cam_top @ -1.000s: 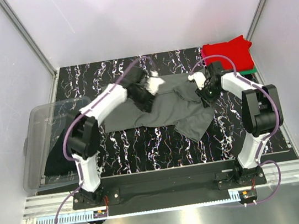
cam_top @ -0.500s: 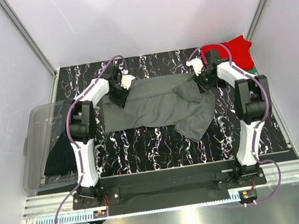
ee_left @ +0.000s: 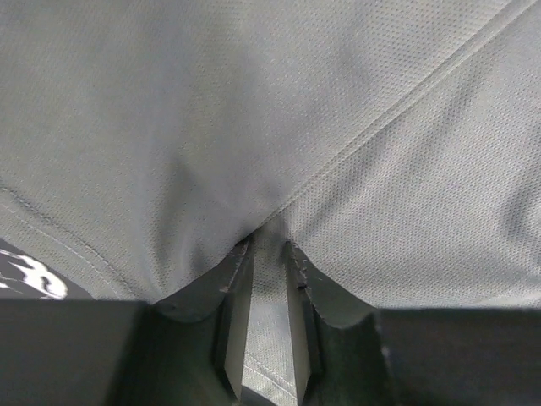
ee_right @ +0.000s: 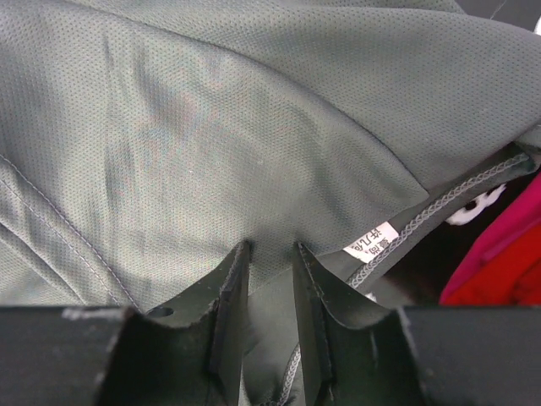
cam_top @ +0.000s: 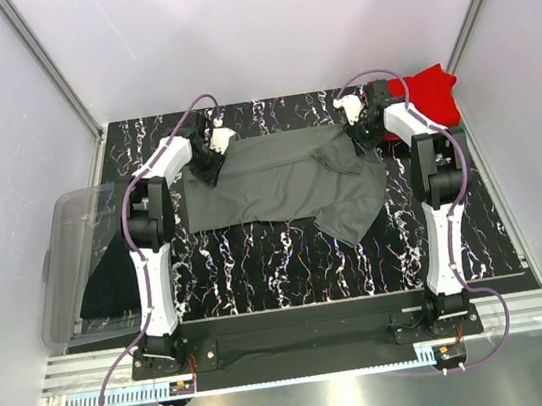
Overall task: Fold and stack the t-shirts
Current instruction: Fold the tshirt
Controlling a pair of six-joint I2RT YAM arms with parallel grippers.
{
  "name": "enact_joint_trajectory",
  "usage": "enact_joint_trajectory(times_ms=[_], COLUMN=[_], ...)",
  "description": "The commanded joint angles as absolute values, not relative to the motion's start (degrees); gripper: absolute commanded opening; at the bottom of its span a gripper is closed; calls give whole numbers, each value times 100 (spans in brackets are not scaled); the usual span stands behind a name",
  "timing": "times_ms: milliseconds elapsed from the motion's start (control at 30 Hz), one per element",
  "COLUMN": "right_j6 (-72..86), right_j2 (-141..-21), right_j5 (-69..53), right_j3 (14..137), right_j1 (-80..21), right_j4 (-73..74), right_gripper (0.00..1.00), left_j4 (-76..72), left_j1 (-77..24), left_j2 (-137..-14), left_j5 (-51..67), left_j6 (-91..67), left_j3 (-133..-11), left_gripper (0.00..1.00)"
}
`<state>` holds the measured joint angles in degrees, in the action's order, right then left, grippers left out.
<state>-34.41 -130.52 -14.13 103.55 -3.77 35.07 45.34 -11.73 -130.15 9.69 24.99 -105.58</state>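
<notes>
A dark grey t-shirt (cam_top: pixel 283 179) lies spread across the far half of the black marbled table (cam_top: pixel 260 265). My left gripper (cam_top: pixel 212 158) is slightly open on its far left part; in the left wrist view grey t-shirt cloth (ee_left: pixel 254 127) lies under the left gripper's parted fingertips. My right gripper (cam_top: pixel 362 135) is slightly open on the far right corner, near a white label (ee_right: pixel 372 239) and a stitched hem, as the right gripper (ee_right: pixel 270 249) shows in its wrist view. A folded red t-shirt (cam_top: pixel 423 96) rests on a green one (cam_top: pixel 454 125) at the far right corner.
A clear plastic tub (cam_top: pixel 82 260) stands off the table's left side with dark cloth (cam_top: pixel 105 282) in it. Grey walls and metal frame posts close in the back and both sides. The red t-shirt (ee_right: pixel 507 254) lies close to the right gripper.
Both grippers have pushed the grey t-shirt a little toward the back of the table. Both arms are stretched far out.
</notes>
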Motion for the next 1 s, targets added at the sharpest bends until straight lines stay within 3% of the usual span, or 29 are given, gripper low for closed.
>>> enact_joint_trajectory(times_ms=[0,300,367,433,500,567,767,967], right_j6=[-3489,-3472,-3454,-3542,-4049,-4907,-6747,-7014], right_j2=[-13359,-12931,-12544,-11728,-10747,-10102,-8307,-7752], right_j5=[-1239,-1283,-1415,-1694,-2290,-2626,-2848,-2760], right_j3=[10670,10582,10477,10197,9372,8191,5454,4414], right_j1=[-352,-352,-351,-343,-352,-351,-746,-1677], right_j4=[3577,3691,3831,3867,3858,3858,3569,2901], right_gripper=[34,34,35,36,39,40,41,42], left_j4=[4491,4833,4913,4975,4966,5001,5036,5098], left_j1=[-1099,-1090,-1125,-1169,-1195,-1195,-1213,-1213], left_j2=[-13350,-13168,-12474,-11607,-11077,-10540,-10274,-10336], left_j5=[703,887,1037,1185,1300,1502,1222,1485], left_j6=[2689,2751,2672,2593,2435,2338,2365,2400], left_j3=[-10950,-11444,-11286,-11032,-10759,-10250,-8913,-8499], left_gripper=[26,27,32,43,57,63,63,60])
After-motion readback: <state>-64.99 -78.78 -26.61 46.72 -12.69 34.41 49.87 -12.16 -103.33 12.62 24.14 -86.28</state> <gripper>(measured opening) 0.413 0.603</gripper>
